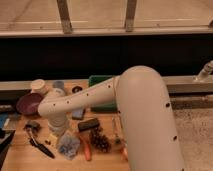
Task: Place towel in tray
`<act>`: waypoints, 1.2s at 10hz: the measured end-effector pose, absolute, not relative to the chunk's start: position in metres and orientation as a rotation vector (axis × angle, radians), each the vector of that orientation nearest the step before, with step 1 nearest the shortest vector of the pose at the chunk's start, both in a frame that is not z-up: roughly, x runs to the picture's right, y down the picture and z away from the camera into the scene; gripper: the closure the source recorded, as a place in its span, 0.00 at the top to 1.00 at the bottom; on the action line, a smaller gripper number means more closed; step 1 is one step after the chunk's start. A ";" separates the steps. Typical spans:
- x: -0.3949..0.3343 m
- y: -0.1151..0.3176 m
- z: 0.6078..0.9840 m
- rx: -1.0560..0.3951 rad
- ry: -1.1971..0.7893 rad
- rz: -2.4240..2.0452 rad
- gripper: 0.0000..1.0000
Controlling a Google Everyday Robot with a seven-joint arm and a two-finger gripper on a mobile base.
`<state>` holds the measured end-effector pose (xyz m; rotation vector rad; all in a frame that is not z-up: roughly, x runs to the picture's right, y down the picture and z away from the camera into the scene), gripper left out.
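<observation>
The towel (69, 146) is a small crumpled blue-grey cloth lying on the wooden table near its front. The tray (101, 81) is a green bin at the back of the table, mostly hidden behind my arm. My arm reaches from the right across the table to the left. My gripper (58, 131) hangs below the white wrist, just above and left of the towel.
A purple bowl (27, 104) and a tan cup (37, 86) stand at the back left. A black block (89, 124), a pinecone (100, 141), an orange stick (86, 150), a fork (116, 132) and a black-handled tool (40, 147) lie around the towel.
</observation>
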<state>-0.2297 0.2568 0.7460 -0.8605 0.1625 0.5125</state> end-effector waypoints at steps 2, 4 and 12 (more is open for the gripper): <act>-0.235 0.267 0.745 -0.878 0.146 0.506 0.66; -0.236 0.276 0.749 -0.896 0.137 0.510 0.66; -0.232 0.290 0.748 -0.880 0.155 0.514 0.11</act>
